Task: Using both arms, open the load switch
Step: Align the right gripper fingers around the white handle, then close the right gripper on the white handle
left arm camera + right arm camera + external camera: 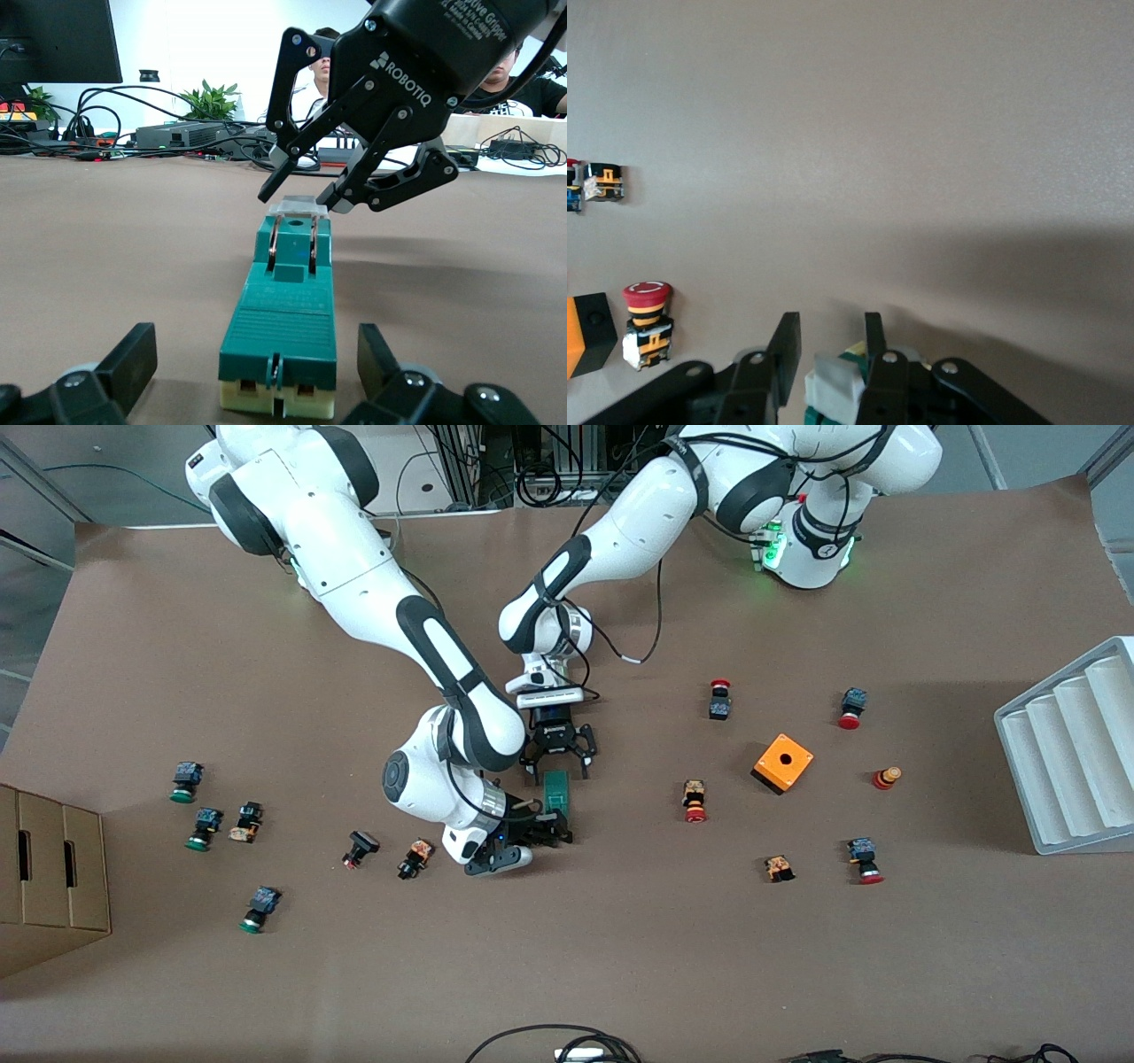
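Load switch (556, 790) lay mid-worktop. Right gripper (306, 197) straddled its white lever (294, 207). Left gripper (560, 768), at switch's 12 o'clock, spread around it.

A lab: 2 robot arms (372, 584), monitor (58, 40) (cables everywhere).

The load switch (556, 790), a narrow dark-green block with cream underside and a small white lever piece (297, 208) at its six-o'clock end, lies flat near the table's middle, long axis running twelve to six.
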